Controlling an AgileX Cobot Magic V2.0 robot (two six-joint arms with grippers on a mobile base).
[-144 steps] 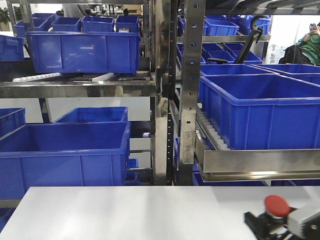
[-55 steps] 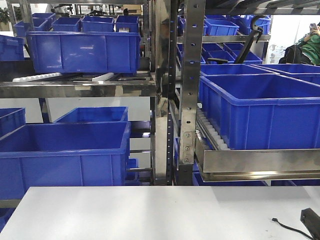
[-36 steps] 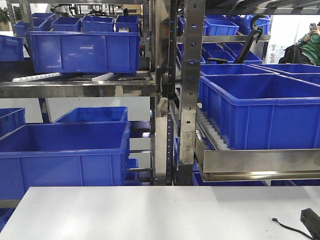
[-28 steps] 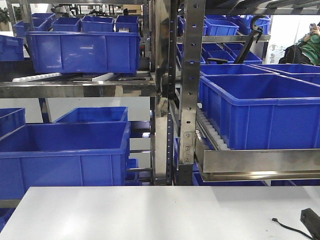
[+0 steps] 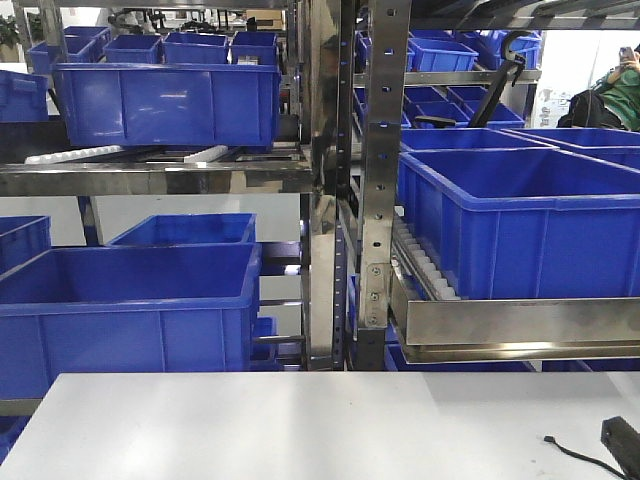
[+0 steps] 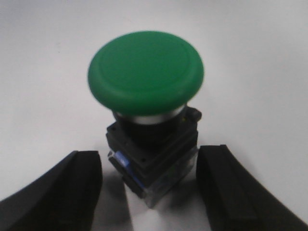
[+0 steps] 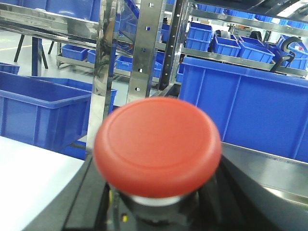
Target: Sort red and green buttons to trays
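The green button [image 6: 146,72] stands upright on the white table, its mushroom cap over a dark body [image 6: 153,156]. My left gripper [image 6: 150,163] is open and straddles that body, one black finger [image 6: 72,187] on each side with a gap to both. The red button [image 7: 158,146] fills the right wrist view, lifted clear of the table. My right gripper [image 7: 159,214] is shut on its body, with dark fingers [image 7: 89,202] flanking it. Neither tray is in view. In the front view only a black piece of the right arm [image 5: 622,441] shows, at the lower right.
Steel shelving [image 5: 378,180] loaded with deep blue crates [image 5: 520,220] stands behind the table's far edge. The white table top [image 5: 300,425] spans the front view. A thin black cable [image 5: 575,453] lies near its right edge.
The right gripper with the red button, seen at the front view's lower right 2.6 s ago, has dropped out of that view. Nothing has moved there over the last second.
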